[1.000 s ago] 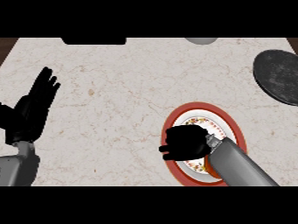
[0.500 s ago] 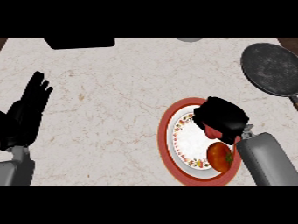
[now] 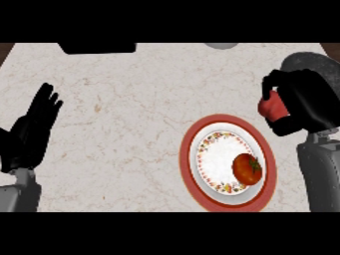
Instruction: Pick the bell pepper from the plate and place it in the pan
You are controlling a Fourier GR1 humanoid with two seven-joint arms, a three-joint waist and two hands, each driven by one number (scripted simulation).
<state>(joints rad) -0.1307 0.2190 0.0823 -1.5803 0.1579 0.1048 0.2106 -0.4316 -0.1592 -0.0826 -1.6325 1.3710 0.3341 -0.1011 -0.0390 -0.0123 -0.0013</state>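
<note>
The counter [image 3: 128, 99] under me is pale marble with thin brown veins, and a strip of dark wood shows past its edge at ten o'clock. At eleven o'clock a black block [image 3: 97, 48] sits at the far edge, and just to its right, near one o'clock, a small grey round thing [image 3: 221, 45] is cut off by the frame. The plate [image 3: 228, 162], red-rimmed with a flowered white middle, lies at five o'clock; a tomato [image 3: 248, 168] rests on its right side. The pan [image 3: 327, 79], dark and round, sits at two o'clock, its handle running down toward three o'clock.

My right hand [image 3: 305, 102] is at two o'clock, over the pan's near edge and beyond the plate's upper right rim, fingers curled round the red pepper [image 3: 272, 106], which shows at the hand's left side. My left hand [image 3: 33, 127] rests at nine o'clock, fingers straight and up, touching nothing.
</note>
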